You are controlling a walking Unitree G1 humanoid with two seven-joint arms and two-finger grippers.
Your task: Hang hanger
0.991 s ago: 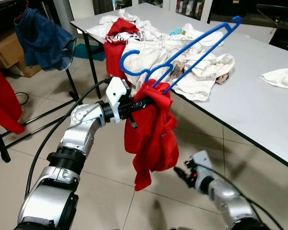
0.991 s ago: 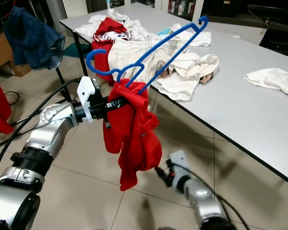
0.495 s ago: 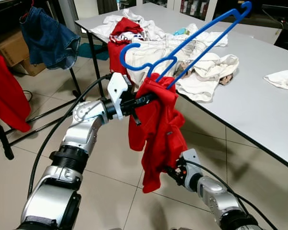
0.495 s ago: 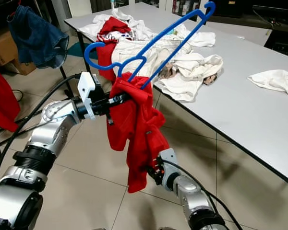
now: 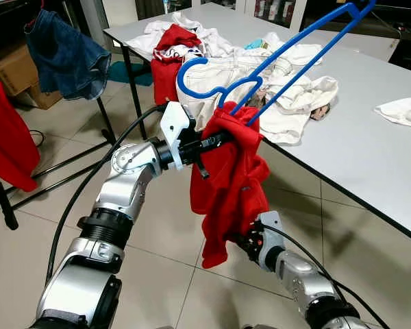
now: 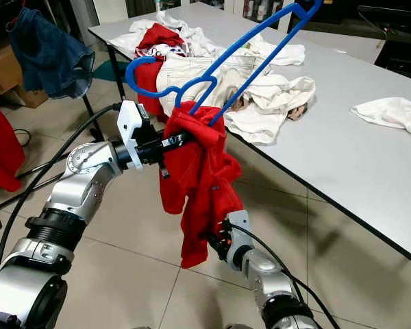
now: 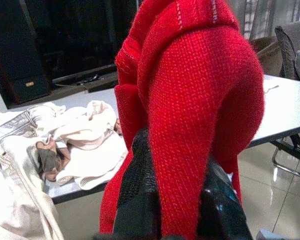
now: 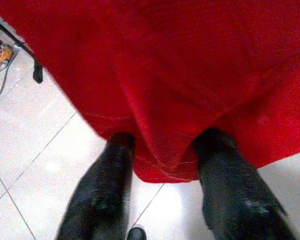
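A blue plastic hanger sticks up at a slant, its hook pointing to the left. A red knit garment is bunched at the hanger's neck and hangs down from it. My left gripper is shut on the garment just under the hanger; in the left wrist view the red knit is squeezed between the black fingers. Low down, my right gripper is at the garment's bottom hem. It stands open, and the red hem hangs between its fingers.
A grey table stands to the right, with a heap of white and red clothes and a white cloth. A denim garment and a red cloth hang on a rack at the left, above a tiled floor.
My right gripper has come to the left, reaching the garment's lower hem. The left arm has raised the hanger and garment a little.
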